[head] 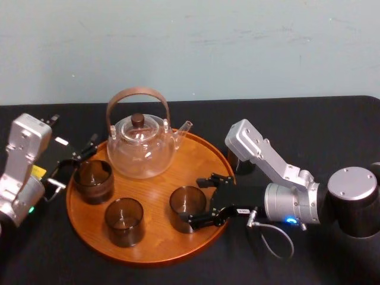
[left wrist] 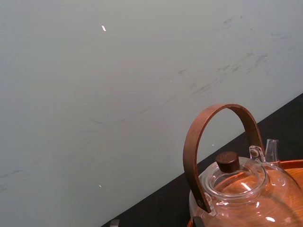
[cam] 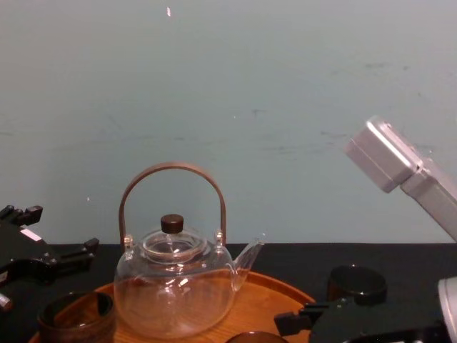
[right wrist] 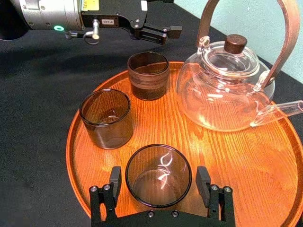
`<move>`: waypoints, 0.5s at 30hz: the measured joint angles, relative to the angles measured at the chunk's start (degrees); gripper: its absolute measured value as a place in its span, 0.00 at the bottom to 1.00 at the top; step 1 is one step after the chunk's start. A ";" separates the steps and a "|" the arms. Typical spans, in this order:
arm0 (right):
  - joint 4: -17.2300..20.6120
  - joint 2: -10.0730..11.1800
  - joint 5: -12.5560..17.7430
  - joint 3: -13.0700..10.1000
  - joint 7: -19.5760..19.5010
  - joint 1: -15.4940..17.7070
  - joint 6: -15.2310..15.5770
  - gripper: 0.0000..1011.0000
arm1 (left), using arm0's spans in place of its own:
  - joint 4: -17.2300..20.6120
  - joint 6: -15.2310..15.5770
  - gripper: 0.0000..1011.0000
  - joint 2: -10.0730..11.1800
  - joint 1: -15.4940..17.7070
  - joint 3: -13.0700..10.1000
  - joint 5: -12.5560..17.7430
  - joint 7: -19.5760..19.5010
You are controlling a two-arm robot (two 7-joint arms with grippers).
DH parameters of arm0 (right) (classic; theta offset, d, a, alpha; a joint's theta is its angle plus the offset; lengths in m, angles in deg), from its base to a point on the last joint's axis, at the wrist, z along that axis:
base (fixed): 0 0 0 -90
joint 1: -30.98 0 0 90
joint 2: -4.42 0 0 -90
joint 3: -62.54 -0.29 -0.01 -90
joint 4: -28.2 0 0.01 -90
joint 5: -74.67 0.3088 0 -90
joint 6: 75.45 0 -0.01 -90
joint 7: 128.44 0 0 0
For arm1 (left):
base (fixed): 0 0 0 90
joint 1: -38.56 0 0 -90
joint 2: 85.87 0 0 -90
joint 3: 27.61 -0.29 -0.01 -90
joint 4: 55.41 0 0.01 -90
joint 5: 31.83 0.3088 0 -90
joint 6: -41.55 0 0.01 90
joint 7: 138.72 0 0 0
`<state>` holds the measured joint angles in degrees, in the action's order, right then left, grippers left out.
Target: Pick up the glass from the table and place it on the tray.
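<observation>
Glass (right wrist: 158, 182), lower centre of right wrist view, upright on tray (right wrist: 227, 156); right gripper (right wrist: 159, 173) jaws apart, flanking it. Hazard: a jaw clipping the glass on withdrawal could topple it. Left gripper (head: 72, 165), head-view left, jaws apart.

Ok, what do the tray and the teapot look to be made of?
The tray: apparently wood, orange-brown, grain lines visible, slight sheen. The teapot: clear glass, see-through with bright glints; its arched handle and lid knob look like brown wood, uncertain.

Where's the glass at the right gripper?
The glass sits on the tray, front right in head view, between open fingers of the right gripper, second glass to its left.
</observation>
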<state>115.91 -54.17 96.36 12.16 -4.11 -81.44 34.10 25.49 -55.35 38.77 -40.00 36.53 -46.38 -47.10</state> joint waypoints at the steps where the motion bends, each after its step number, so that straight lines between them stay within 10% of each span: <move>1: 0.00 0.00 0.00 0.00 0.00 0.00 0.00 0.99 | 0.00 0.00 0.99 0.00 0.00 0.00 0.00 0.00; 15: 0.64 0.76 1.66 -1.48 1.39 1.03 -2.41 0.99 | 0.00 0.00 0.99 0.00 0.00 0.00 0.00 0.00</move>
<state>116.55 -53.41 98.01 10.68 -2.73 -80.41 31.69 25.49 -55.35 38.77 -40.01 36.53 -46.37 -47.10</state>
